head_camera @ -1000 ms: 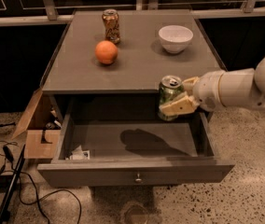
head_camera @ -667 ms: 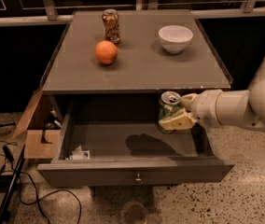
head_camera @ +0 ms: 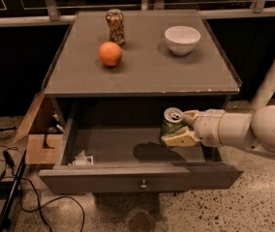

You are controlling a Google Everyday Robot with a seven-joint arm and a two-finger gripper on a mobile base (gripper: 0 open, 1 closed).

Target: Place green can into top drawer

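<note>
While our gripper (head_camera: 183,127) holds the green can (head_camera: 171,125) tight over the right side of the open top drawer (head_camera: 103,171), we could tip it over if we let go too high.

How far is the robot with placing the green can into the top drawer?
Done: the top drawer stands open, and the gripper is shut on the green can. In hand: the can hangs upright over the drawer's right side, apparently not set down. Left: lowering it, releasing, withdrawing.
</note>
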